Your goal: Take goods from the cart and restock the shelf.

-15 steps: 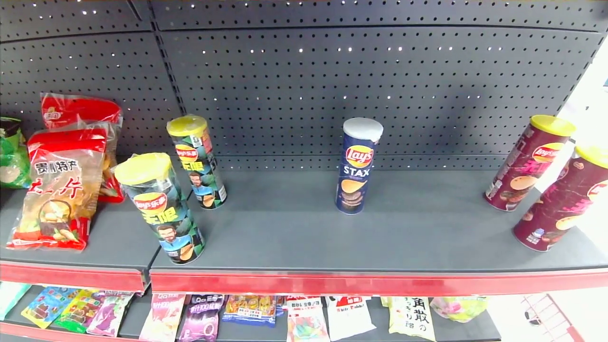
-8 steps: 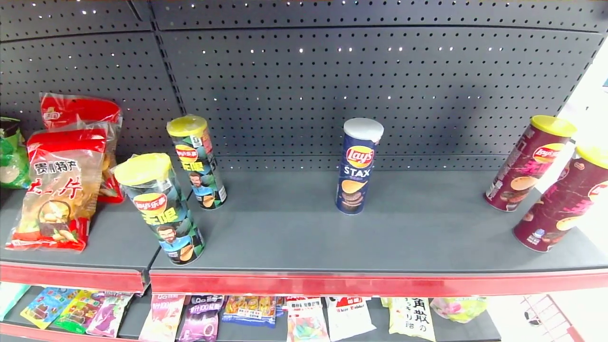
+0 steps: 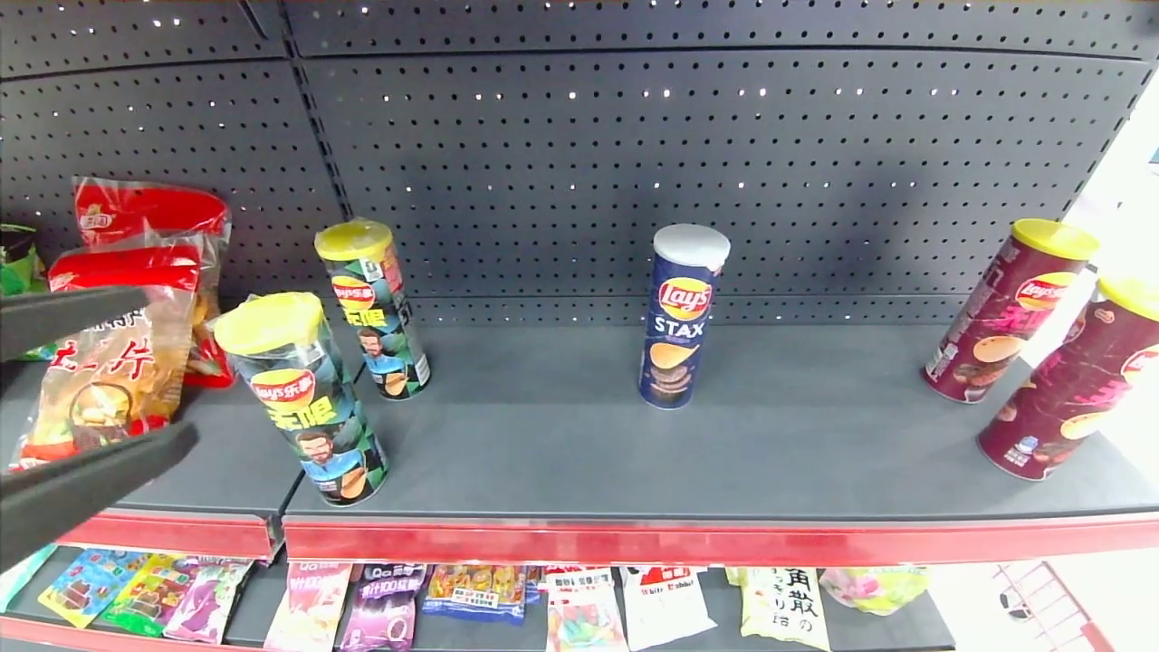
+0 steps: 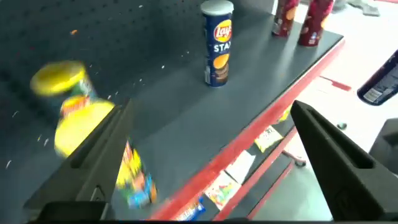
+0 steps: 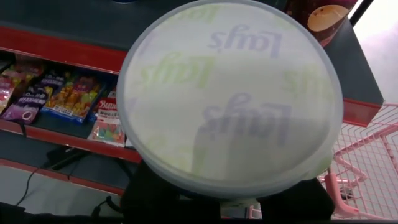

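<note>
A chip can (image 5: 229, 99), its white lid on, hangs before the grey, red-edged shelf (image 3: 561, 435).

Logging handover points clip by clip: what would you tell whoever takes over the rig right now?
Left gripper: open, empty, at the shelf's left end beside the front green chip can.
Right gripper: shut on a white-lidded chip can, held out before the shelving, not yet placed.
On the shelf, all upright: the rear green chip can, a blue chip can mid-shelf, two maroon chip cans at the right end.
Done: one can is in the gripper.
Left: set it on the shelf, probably in a gap beside the blue chip can, then fetch more from the cart.
</note>
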You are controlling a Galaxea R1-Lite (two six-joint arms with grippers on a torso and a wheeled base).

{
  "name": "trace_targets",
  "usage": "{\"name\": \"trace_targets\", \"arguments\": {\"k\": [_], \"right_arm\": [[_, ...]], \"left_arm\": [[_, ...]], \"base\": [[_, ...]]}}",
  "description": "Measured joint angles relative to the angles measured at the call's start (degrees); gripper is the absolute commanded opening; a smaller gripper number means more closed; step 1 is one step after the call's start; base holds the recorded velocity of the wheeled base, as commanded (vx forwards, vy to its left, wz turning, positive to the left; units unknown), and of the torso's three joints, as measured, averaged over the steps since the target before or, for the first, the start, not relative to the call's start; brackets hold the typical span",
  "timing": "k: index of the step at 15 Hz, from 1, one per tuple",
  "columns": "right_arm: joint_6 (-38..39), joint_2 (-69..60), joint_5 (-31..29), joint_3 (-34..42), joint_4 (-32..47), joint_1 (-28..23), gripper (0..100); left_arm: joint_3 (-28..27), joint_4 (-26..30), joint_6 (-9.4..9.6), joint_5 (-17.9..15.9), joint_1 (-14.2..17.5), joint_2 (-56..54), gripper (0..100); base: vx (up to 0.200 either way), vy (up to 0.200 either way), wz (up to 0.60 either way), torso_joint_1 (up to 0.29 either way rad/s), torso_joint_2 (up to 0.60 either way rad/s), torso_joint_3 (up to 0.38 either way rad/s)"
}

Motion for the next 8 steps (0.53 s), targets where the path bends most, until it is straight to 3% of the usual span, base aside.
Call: {"name": "trace_targets", "arguments": {"k": [3,5,8], "right_arm": [[0.0,0.0,-0.2,0.7,0.1,0.0,0],[0.0,0.0,-0.3,1.2,0.0,0.0,0],[0.0,0.0,-0.3,1.6,0.0,0.0,0]], "left_arm": [[-2.9,-4.7,1.04,3.6,-10.0,10.8,100],[-5.8,-5.2,1.21,8.0,-15.4,16.7,100],[-11.7,-5.3,1.23,15.2,-19.9,24.6,100]], "base": [[0.000,0.000,0.00,0.000,0.00,0.000],[0.000,0.000,0.00,0.000,0.00,0.000],[0.000,0.000,0.00,0.000,0.00,0.000]]}}
